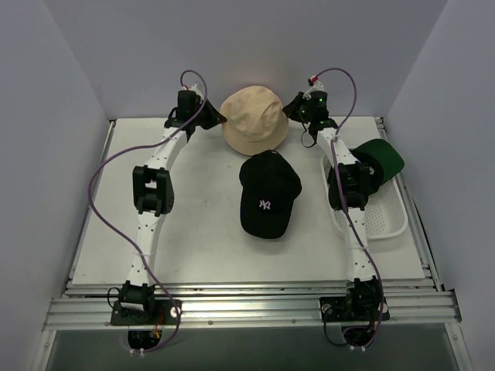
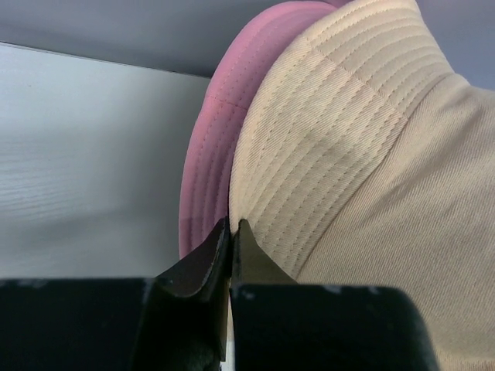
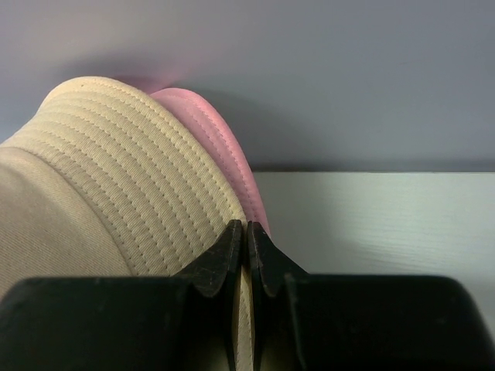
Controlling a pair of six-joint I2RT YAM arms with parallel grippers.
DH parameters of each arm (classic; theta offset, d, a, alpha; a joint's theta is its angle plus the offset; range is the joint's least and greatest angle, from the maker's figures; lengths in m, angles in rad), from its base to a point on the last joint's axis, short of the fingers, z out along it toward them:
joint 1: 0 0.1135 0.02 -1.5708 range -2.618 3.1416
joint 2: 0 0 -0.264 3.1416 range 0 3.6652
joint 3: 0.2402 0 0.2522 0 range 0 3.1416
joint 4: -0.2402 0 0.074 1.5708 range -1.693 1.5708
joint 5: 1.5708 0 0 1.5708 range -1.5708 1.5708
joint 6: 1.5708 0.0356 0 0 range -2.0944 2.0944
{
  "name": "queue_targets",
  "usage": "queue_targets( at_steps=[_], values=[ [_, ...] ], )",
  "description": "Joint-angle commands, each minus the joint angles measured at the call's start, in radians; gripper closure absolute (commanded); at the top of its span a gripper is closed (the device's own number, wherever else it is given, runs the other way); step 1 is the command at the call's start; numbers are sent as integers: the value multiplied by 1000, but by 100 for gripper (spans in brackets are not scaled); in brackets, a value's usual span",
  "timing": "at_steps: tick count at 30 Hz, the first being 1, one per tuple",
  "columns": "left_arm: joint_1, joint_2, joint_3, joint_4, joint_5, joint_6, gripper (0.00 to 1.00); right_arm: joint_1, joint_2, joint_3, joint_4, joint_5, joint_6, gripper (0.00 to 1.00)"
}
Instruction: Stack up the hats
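Observation:
The tan bucket hat sits at the far back centre, on top of the pink bucket hat, which shows only in the wrist views. My left gripper is shut on the tan brim's left edge. My right gripper is shut on the brim's right edge. The black baseball cap with a white logo lies at the table's middle, apart from both grippers. The dark green hat rests on the far end of the tray at the right.
A white perforated tray lies along the right side beside the right arm. Grey walls close in at the back and on both sides. The hats at the back lie close to the rear wall.

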Motion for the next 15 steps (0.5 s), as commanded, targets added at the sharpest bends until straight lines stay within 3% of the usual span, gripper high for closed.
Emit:
queue_targets(
  at_steps=[1,4,6,8,15],
  values=[
    [36,-4,-68,-114,-83,64,92,-29,32,-52,-66,88,-38,100],
    [38,-72,-116,-74,-84,71,85,-31,-11,-98,-31,67,-33,100],
    [38,-89,-123,-74,-90,74,72,-31,-57,-153,1,56,-29,100],
    [38,-95,-104,-99,-90,80,65,-32,-95,-197,31,47,-18,100],
    [38,-116,-72,-131,-89,94,59,-41,-131,-211,37,27,5,100]
  ],
)
